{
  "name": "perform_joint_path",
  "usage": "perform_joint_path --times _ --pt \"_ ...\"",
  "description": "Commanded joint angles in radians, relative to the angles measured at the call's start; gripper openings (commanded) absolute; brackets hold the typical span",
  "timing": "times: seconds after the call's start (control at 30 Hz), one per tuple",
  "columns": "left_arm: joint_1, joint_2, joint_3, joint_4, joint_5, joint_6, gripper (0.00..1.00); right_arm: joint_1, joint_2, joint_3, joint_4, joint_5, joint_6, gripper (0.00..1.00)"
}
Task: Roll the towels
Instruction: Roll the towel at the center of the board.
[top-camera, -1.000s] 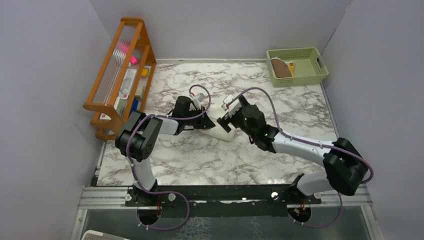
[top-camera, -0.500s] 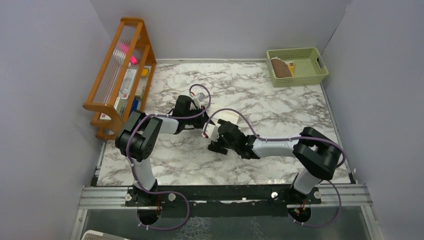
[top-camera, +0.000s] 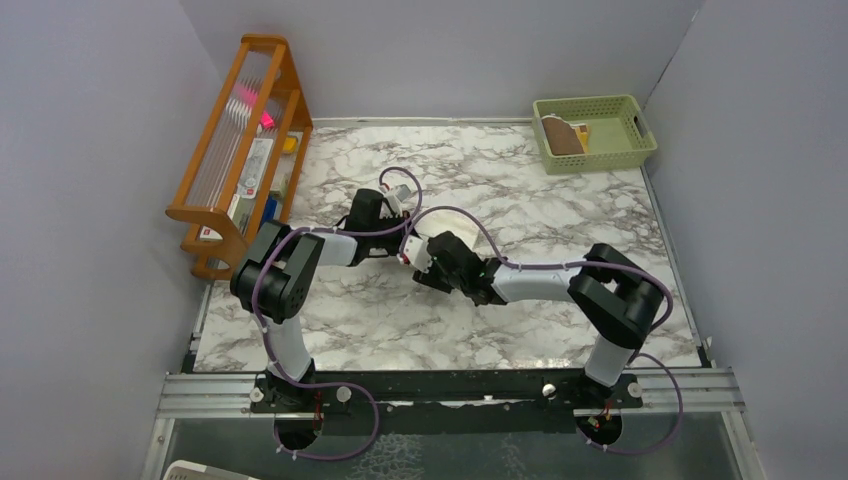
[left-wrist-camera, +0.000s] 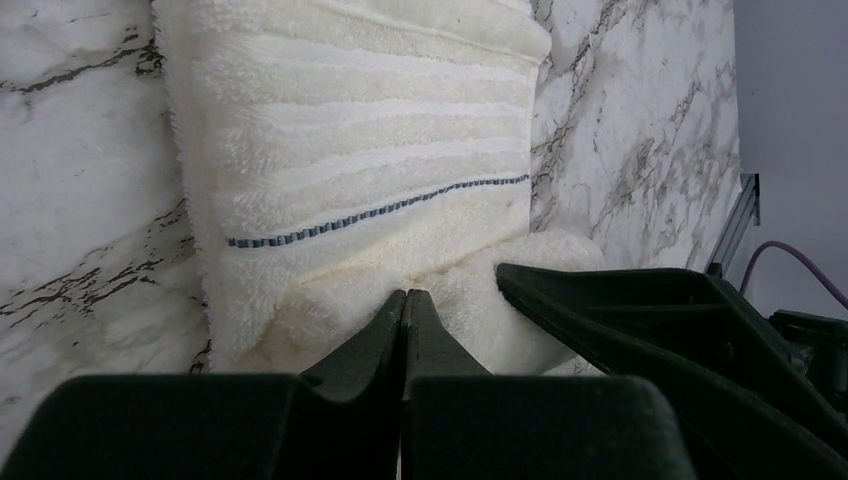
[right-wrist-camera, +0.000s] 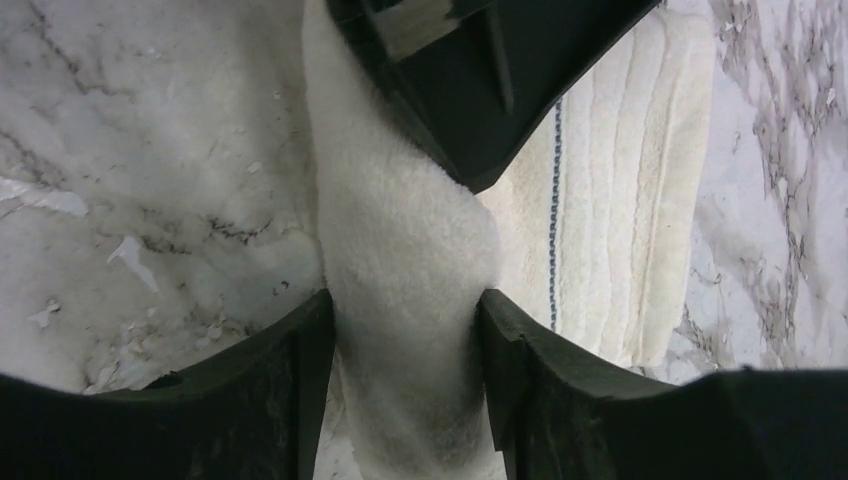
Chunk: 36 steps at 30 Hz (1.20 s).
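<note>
A grey-veined white marble bench (top-camera: 560, 210) filled the overhead view, walled in by plain grey panels. A tall wooden rack (top-camera: 240, 140) stood along its left edge. A green basket (top-camera: 640, 135) sat in the far right corner, well apart from the arms, and a brown towel (top-camera: 562, 135) lay inside it.

Near the middle of the bench lay a cream towel (left-wrist-camera: 360, 150), partly rolled, with the flat ribbed part spread on the marble and the thick roll at one end. Both arms reached in and met over it.

The right tool (right-wrist-camera: 405, 310) straddled the roll, one dark finger pressed against each side, clamped on the cream towel. The left tool (left-wrist-camera: 405, 300) was just beside it, its fingers closed tight together with their tips touching the roll; whether any cloth was pinched between them could not be told.

A thin blue stitched line (left-wrist-camera: 380, 213) crossed the flat part of the cream towel.
</note>
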<state>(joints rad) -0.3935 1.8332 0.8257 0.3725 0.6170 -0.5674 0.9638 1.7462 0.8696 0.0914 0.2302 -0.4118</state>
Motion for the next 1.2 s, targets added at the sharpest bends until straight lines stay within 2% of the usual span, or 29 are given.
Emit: perform_joint_path --times 0.0,0.2,0.3,0.43,0.6,0.73,0.9,1.17 --pt "0.015 0.028 0.010 -0.081 -0.073 0.051 0.00 -0.039 0.055 0.045 -0.123 -0.074 0.048 0.51" --pt "0.044 -0.001 0.019 -0.092 -0.060 0.033 0.00 -0.087 0.075 0.101 -0.202 -0.188 0.104 0.36" --pt "0.095 -0.076 0.016 -0.071 -0.029 -0.019 0.00 -0.122 0.071 0.137 -0.245 -0.317 0.148 0.32" --pt "0.166 -0.219 0.034 -0.101 -0.021 -0.041 0.00 -0.143 0.054 0.189 -0.289 -0.451 0.202 0.32" --pt "0.205 -0.313 0.056 -0.193 -0.008 0.005 0.00 -0.182 0.046 0.258 -0.345 -0.643 0.274 0.32" --pt "0.204 -0.350 -0.001 -0.123 0.059 -0.005 0.00 -0.280 0.072 0.312 -0.369 -0.864 0.367 0.32" --pt "0.191 -0.379 -0.057 -0.106 0.077 -0.006 0.00 -0.359 0.198 0.429 -0.478 -0.997 0.407 0.34" --pt "0.169 -0.430 -0.109 -0.095 0.076 -0.017 0.00 -0.400 0.380 0.567 -0.548 -1.152 0.489 0.36"
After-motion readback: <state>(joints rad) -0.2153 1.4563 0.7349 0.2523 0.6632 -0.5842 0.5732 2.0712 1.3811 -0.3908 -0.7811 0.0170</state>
